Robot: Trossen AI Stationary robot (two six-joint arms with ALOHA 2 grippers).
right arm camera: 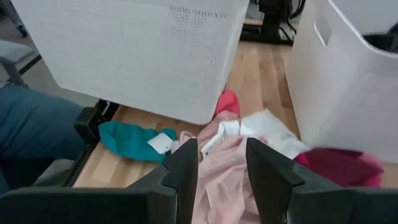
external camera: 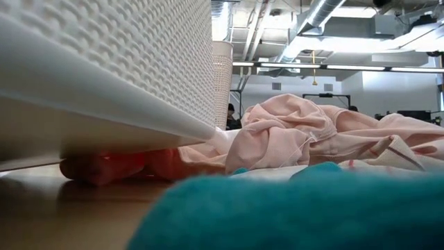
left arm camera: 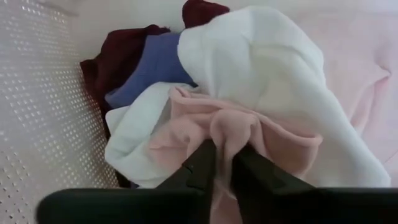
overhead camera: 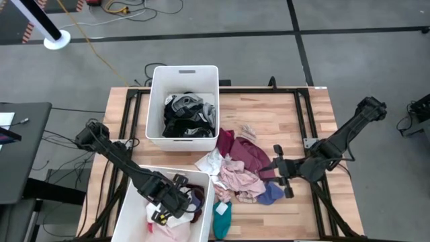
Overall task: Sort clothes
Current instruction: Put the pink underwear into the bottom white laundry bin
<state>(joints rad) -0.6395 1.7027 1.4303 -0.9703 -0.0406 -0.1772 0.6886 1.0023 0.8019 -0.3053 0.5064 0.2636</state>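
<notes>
**Left arm in the near bin, right arm moving at the pile's edge**

Quick rundown. Left gripper [left arm camera: 222, 163] is down inside the near white bin [overhead camera: 132, 195], fingers nipped together on a fold of a pale pink garment [left arm camera: 236, 127]. Under and around it in that bin: a white piece [left arm camera: 261, 62], a blue one [left arm camera: 152, 68] and a maroon one [left arm camera: 109, 62]. Bin's perforated wall runs close along one side of the gripper in the wrist view, so not much slack there.

Right gripper [overhead camera: 283, 170] moves over the table [overhead camera: 282, 114] at the right edge of the loose clothes pile [overhead camera: 238, 165], jaws spread w/ nothing between them. Its wrist view looks across pink fabric [right arm camera: 224, 174] toward the near bin's outer wall, w/ a teal item [right arm camera: 124, 138] by the table's front edge, a coral-pink bit [right arm camera: 229, 102] tucked at the bin's base, and someone's leg in blue jeans [right arm camera: 37, 124] just off the table.

The pile lies to the right of the two bins: maroon garment [overhead camera: 243, 149], pink stuff [overhead camera: 236, 178], white scrap [overhead camera: 209, 161], blue piece [overhead camera: 270, 193]. Far bin [overhead camera: 183, 74] holds black/grey/white clothes [overhead camera: 188, 114].

Open room: bare wood to the right of the far bin and behind the right gripper. Beside the bins it's tight, clothes touching both.

Low view is mostly blocked by teal fabric [external camera: 291, 208] up close, bin wall at left, pink heap [external camera: 298, 135] behind.
</notes>
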